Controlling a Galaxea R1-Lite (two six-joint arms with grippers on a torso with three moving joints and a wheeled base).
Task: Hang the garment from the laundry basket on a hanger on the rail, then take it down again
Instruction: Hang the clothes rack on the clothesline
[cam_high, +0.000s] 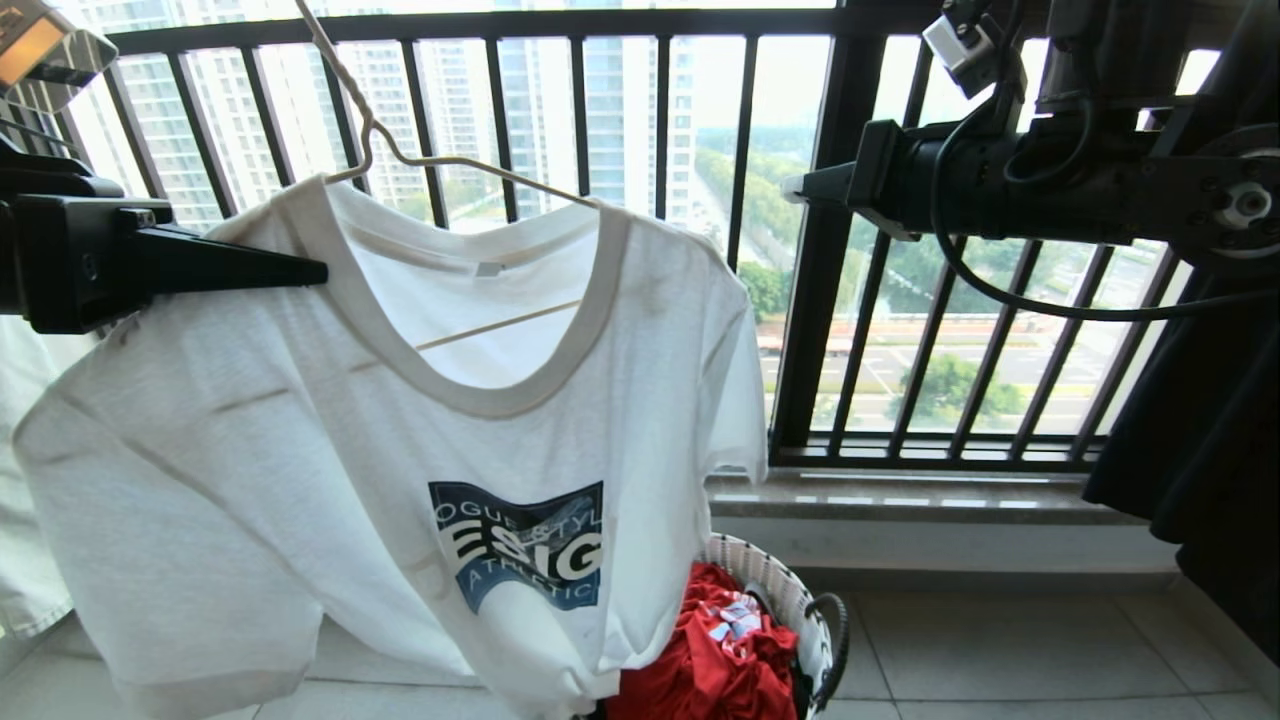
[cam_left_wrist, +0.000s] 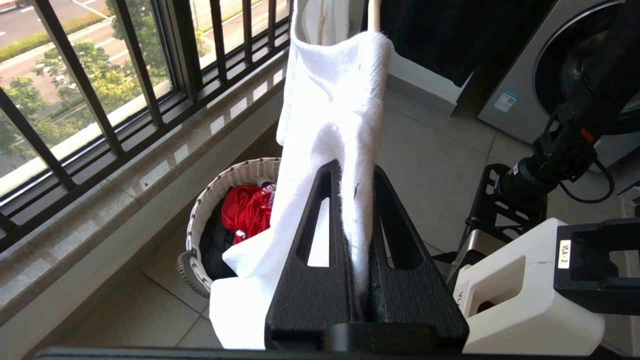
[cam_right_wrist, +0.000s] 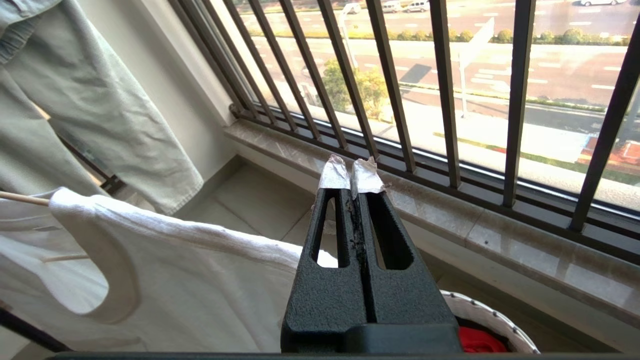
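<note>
The garment (cam_high: 400, 430), a white T-shirt with a blue chest logo, hangs on the thin cream hanger (cam_high: 400, 150). The hanger's hook runs up out of the head view. The rail is out of view. My left gripper (cam_high: 310, 272) is shut on the shirt's shoulder fabric at the left. From the left wrist the cloth (cam_left_wrist: 335, 100) shows pinched between the jaws of that gripper (cam_left_wrist: 352, 170). My right gripper (cam_high: 800, 187) is high, to the right of the shirt and apart from it. It (cam_right_wrist: 352, 167) is shut with nothing in it. The laundry basket (cam_high: 800, 600) stands on the floor below.
A red garment (cam_high: 720, 650) lies in the basket. The black barred window railing (cam_high: 820, 250) runs close behind the shirt. A pale green-grey denim garment (cam_right_wrist: 90, 110) hangs at the far left. A dark cloth (cam_high: 1200, 450) hangs at the right. A washing machine (cam_left_wrist: 575, 75) stands behind.
</note>
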